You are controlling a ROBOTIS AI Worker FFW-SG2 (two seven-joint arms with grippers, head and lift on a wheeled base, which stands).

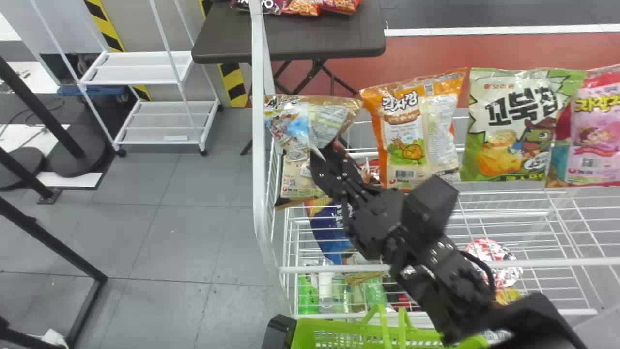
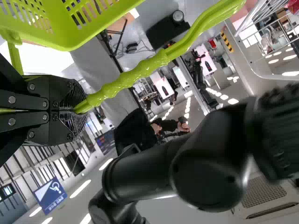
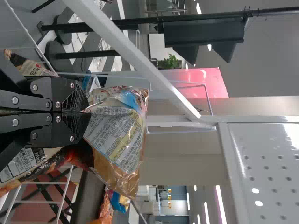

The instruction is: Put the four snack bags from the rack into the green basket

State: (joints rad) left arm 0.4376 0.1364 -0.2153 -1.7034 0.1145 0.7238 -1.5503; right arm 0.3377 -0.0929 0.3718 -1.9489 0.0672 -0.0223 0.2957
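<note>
Bag (image 1: 310,118) in R gripper (image 1: 325,156): crinkled, shiny (brn/blue).

White wire rack (image 1: 259,145): by the upper tier are carried, upright in a row, one orange bag (image 1: 407,167), one green-and-white bag (image 1: 518,140) and one pink bag (image 1: 596,140). On lower levels, seen through the wires, are kept one blue bag (image 1: 327,228) and several bottles (image 1: 307,293). Dark folding table (image 1: 290,43), behind: packets (image 1: 302,7) in purple and orange are laid along its far edge.
</note>
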